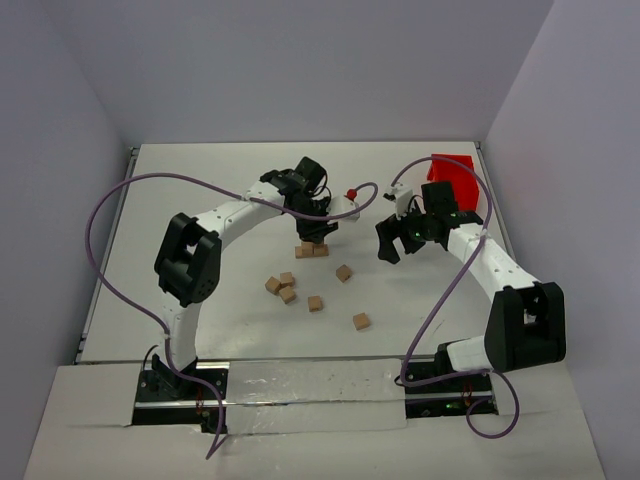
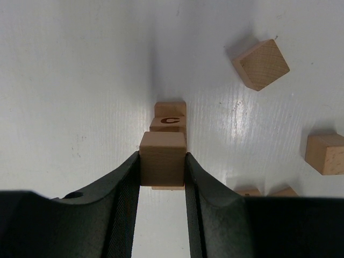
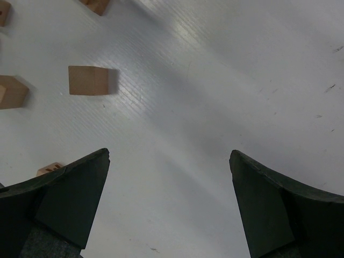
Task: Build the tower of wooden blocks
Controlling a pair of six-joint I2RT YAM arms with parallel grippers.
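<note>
Stacking | left pincer (image 2: 163, 167) gripped a wood block (image 2: 163, 153) over the tower (image 2: 171, 112); right pincer (image 3: 169, 158) stood wide, empty | next: lower squarely, release

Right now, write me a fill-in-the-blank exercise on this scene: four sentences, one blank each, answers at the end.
1. The left gripper is shut on a wood ____.
2. The right gripper stands ____ and holds nothing.
3. The block just beyond the held one bears the letter ____.
4. The plastic bin is coloured ____.
Missing words: block; open; C; red.
</note>
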